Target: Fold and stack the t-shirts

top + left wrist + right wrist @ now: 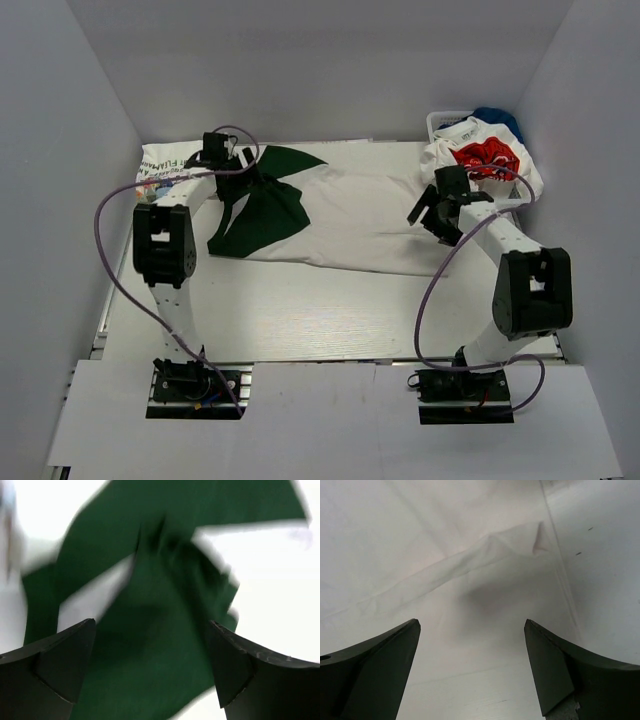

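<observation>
Top view: a white-and-green t-shirt [360, 215] is spread flat across the middle of the table [300, 310], with its dark green part bunched toward the left. The left gripper [228, 155] is over the far left end of that shirt, by the green cloth. A text-printed t-shirt [158, 172] lies at the far left, partly under the left arm. The right gripper [427, 212] is over the right end of the spread shirt. At the far right, a basket [440, 120] holds a heap with a red-printed t-shirt [488, 158] on top and blue cloth [497, 118] behind it. Finger spacing is hard to read from this view.

Left wrist view: blurred. Fingers [60, 665] are spread wide with nothing between them. Creased dark green cloth fills the area below, with white cloth around it. I can't tell whether the fingers touch it.

Right wrist view: fingers [375, 670] are spread wide and empty. Below them is white shirt cloth with a raised fold running diagonally and a small corner peak at the right. Bare table shows along the right edge. The fingers look to be above the cloth, not gripping it.
</observation>
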`<state>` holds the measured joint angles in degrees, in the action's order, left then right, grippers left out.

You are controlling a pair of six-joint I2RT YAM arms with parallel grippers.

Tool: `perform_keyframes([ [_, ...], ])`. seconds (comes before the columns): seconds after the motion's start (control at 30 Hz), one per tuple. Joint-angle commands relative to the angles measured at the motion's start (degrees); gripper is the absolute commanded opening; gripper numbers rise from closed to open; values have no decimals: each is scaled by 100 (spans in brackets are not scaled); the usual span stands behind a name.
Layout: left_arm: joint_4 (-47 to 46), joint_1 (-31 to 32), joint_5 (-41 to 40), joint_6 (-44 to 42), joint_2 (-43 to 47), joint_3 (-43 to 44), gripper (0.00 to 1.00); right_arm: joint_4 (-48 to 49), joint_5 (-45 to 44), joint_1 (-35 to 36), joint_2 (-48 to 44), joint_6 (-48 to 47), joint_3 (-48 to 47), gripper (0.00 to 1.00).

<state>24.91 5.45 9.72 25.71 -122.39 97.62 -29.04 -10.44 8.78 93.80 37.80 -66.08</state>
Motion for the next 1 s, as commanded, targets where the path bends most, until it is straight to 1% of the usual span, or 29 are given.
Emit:
perform_keyframes([
  [0.0, -284, 96, -277, 117, 1049, -1050, 100, 161, -284, 300, -327, -45, 358, 90],
  [0.03, -389, 96, -277, 170, 1137, -1253, 100, 188, -179, 344, -310, -71, 446, 90],
  [0.07, -442, 96, -112, 171, 1208, -1611, 100, 379, -135, 414, -275, -115, 482, 90],
  [0.17, -443, 35, 21, 338, 1156, -2114, 100, 739, 217, 537, -3, -220, 675, 90],
  [0.2, -391, 35, 22, 390, 1156, -2246, 100, 776, 426, 564, 94, -238, 754, 90],
  [0.27, -390, 35, 22, 461, 1156, -2677, 100, 961, 463, 616, 173, -247, 860, 90],
  [0.4, -197, 35, -206, 653, 1375, -3494, 100, 1067, 577, 669, 34, -28, 1562, 90],
  [0.43, -144, 35, -355, 750, 1602, -3879, 100, 1171, 613, 695, -193, 8, 2077, 90],
  [0.47, -22, 35, -469, 829, 1752, -4091, 100, 1172, 665, 678, -300, 112, 2256, 90],
  [0.5, 153, 35, -662, 1039, 2119, -4537, 100, 1172, 822, 730, -692, 253, 2615, 90],
  [0.53, 155, 35, -751, 1163, 2123, -4768, 100, 1120, 824, 757, -835, 254, 2975, 90],
  [0.57, 277, 87, -813, 1260, 2584, -5014, 100, 1033, 902, 836, -1002, 306, 3144, 90],
  [0.6, 356, 87, -935, 1365, 2858, -5251, 100, 910, 929, 967, -1361, 429, 3285, 90],
  [0.63, 444, 148, -936, 1488, 3139, -5697, 100, 578, 895, 1046, -1756, 482, 3695, 90],
  [0.67, 506, 149, -884, 1689, 3403, -5919, 100, 401, 859, 1186, -2212, 622, 3795, 90],
  [0.7, 646, 149, -884, 1778, 3954, -6252, 100, 260, 789, 1344, -2452, 719, 3953, 90],
  [0.73, 778, 149, -884, 1857, 4220, -6351, 100, -229, 771, 1546, -2680, 763, 3989, 90],
  [0.77, 936, 149, -884, 1919, 4458, -6413, 100, -399, 754, 1661, -3370, 833, 3920, 90],
  [0.8, 1242, 149, -884, 1920, 4713, -6414, 100, -514, 719, 1784, -3577, 834, 3762, 90],
  [0.83, 1393, 149, -988, 1920, 5229, -6414, 100, -654, 666, 2151, -3762, 808, 3656, 90],
  [0.87, 1507, 149, -1050, 1920, 5469, -6301, 100, -621, 587, 2259, -4164, 747, 3281, 90],
  [0.9, 1578, 149, -1103, 1920, 5697, -6117, 100, -508, 500, 2365, -4220, 642, 3173, 90],
  [0.93, 1631, 149, -1103, 1920, 5891, -6011, 100, -98, 438, 2531, -4186, 336, 3015, 90],
  [0.97, 1631, 149, -1103, 1920, 6189, -5905, 100, 115, 489, 2681, -3959, 177, 2666, 90],
])
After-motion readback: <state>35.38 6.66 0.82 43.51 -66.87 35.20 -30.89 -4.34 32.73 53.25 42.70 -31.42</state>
